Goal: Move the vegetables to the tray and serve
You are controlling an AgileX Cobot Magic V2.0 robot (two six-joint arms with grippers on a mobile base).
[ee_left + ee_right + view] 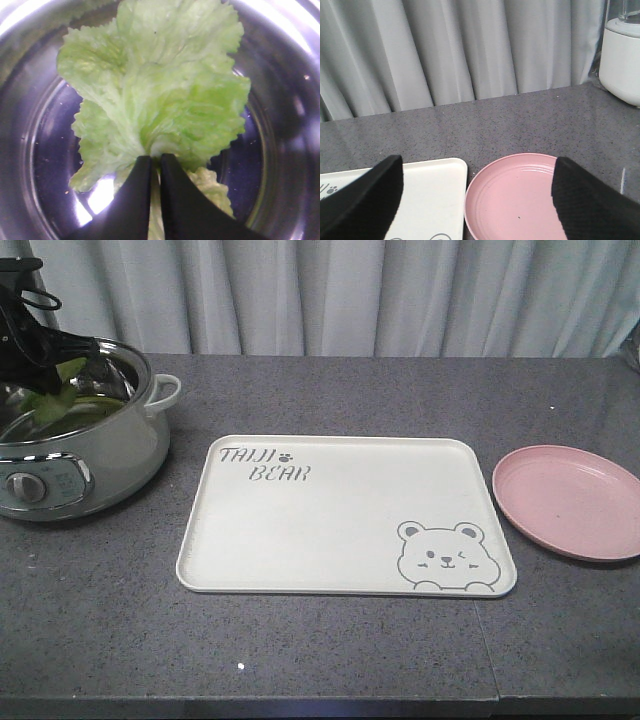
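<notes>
A bright green lettuce leaf [160, 95] of the vegetables hangs inside the steel pot [280, 125], and my left gripper [155, 162] is shut on its pale stem end. In the front view that gripper [62, 375] reaches into the electric pot [75, 455] at the far left, where green vegetables [55, 400] show. The cream-white tray [345, 515] with bear drawing lies in the middle of the counter, nothing on it. My right gripper [475, 187] hangs open above the gap between the tray [427, 200] and the pink plate [520, 200], out of the front view.
The round pink plate [570, 500] sits right of the tray. A white appliance [622, 55] stands at the counter's back right. Grey curtains [350, 290] close off the rear. The pot's white handle [165, 392] sticks out toward the tray.
</notes>
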